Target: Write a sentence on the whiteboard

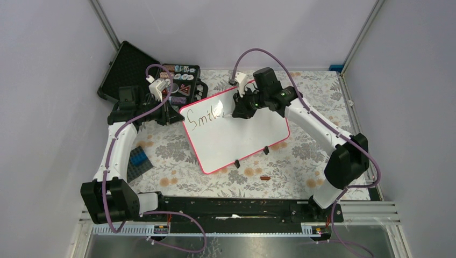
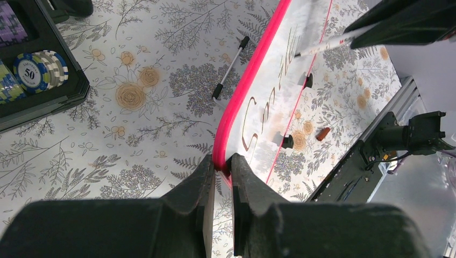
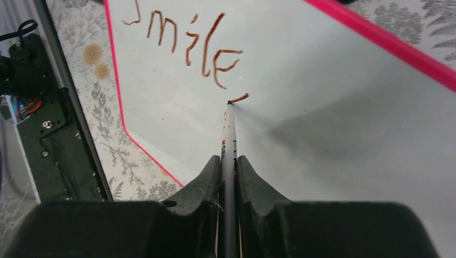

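Right gripper [image 3: 228,161] clamped on marker [image 3: 229,129], tip touching whiteboard [image 3: 333,107] just after sentence [image 3: 188,51] start "Smile"; left gripper [image 2: 221,161] pinches board's far-left corner rim.

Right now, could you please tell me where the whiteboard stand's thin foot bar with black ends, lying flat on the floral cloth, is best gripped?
Probably mid-bar, from straight above, closing across the thin foot bar: it lies flat on the floral cloth, part of the pink-rimmed whiteboard's stand, cloth bare either side.
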Controlling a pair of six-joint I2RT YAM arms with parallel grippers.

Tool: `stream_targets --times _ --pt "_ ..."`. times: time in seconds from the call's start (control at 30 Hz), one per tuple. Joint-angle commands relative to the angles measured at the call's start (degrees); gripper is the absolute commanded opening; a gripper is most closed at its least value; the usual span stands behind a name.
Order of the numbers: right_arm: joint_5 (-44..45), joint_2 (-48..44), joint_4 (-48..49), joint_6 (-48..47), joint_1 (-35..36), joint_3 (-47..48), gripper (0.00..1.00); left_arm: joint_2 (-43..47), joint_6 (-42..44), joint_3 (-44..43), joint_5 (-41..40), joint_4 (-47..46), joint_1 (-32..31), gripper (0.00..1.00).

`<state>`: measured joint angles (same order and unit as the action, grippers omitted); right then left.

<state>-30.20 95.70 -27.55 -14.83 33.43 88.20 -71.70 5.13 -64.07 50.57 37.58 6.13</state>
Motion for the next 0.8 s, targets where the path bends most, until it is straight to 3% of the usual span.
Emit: stream_targets --times 0.0,0.17,0.33,0.5,0.77 --pt "-3.0 -2.8 1.0 -0.3 1.9 -1.4 0.00 0.1 3.3 -1.9 -2.1 -1.3 -0.9 0.00" --pt "-5.2 -4.5 1.0 1.4 1.7 0.1 0.00 -1.3 3.4 -3.7 -2.5 -0.9 -0.9 0.17" --pt "-6.6 -4.8 0.9 2.5 0.8 1.7 0.00 -3.6 4.1 -6.3 -2.9 -0.9 -1.1 0.26" --pt "-6.6 -4.8 0.9 2.5 -1.3 3.4 0.00 -5.5 3.9 -9.5 -2.8 -0.9 -1.1 0.41" --pt "-6.8 -5.3 0.8 1.4 -4.4 3.9 0.00 -2.6 3.3 -6.7 1.4 0.1 -1.1 0.63"
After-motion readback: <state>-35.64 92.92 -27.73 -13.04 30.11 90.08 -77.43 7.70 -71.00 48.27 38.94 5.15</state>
